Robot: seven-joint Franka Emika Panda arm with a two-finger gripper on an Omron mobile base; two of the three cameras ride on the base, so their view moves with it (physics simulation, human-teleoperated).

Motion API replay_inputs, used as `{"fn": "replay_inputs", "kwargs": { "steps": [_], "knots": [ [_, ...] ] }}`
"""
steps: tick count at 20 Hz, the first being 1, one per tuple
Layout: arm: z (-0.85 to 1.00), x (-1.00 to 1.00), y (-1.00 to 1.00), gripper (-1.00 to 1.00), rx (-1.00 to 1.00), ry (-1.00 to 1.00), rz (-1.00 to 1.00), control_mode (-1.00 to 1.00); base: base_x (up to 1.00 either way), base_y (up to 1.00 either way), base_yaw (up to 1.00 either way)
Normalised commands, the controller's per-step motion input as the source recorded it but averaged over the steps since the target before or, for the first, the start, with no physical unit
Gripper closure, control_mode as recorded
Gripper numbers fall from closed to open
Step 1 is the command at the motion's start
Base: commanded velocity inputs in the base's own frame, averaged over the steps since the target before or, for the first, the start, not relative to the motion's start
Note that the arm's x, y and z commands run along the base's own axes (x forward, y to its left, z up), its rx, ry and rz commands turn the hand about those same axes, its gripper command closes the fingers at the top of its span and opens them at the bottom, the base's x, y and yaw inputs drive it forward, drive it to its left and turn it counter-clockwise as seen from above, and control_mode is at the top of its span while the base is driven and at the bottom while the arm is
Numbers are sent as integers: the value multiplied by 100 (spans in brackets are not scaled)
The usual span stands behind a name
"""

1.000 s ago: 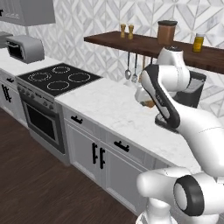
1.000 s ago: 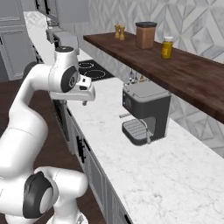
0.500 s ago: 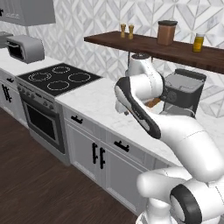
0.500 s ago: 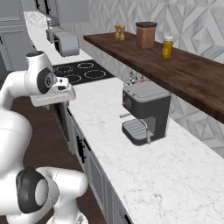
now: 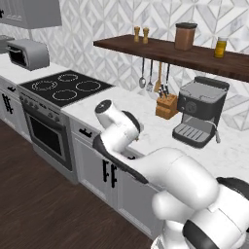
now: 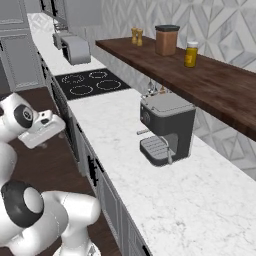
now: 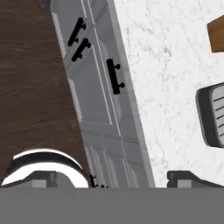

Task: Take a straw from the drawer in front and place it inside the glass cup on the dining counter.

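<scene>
Left base – your arm (image 5: 116, 136) folds low across the cabinet fronts | Right base – hand (image 6: 44, 131) hangs off the worktop edge, above the floor | Hand view – gripper (image 7: 114, 180) spread wide, empty; drawer (image 7: 101, 83) shut, ahead of the tips, its bar handle (image 7: 115, 76) lying along the worktop edge; straw likely inside.

Marble worktop (image 5: 146, 129): coffee machine (image 5: 198, 115), knife block (image 5: 166, 106), toaster (image 5: 28, 53).

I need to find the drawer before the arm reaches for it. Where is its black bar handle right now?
In the hand view, the drawer's bar handle sits on the grey drawer front, just below the marble worktop edge, beside the paired cabinet door handles.
</scene>
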Motion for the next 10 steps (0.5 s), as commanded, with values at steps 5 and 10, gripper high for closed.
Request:
{"fn": "replay_inputs", "kwargs": {
  "steps": [5, 10],
  "knots": [
    [-88, 0, 33, -100, -33, -6, 0, -100, 0, 0, 0],
    [-74, 5, -4, -100, -27, -10, 0, -100, 0, 0, 0]
  ]
}}
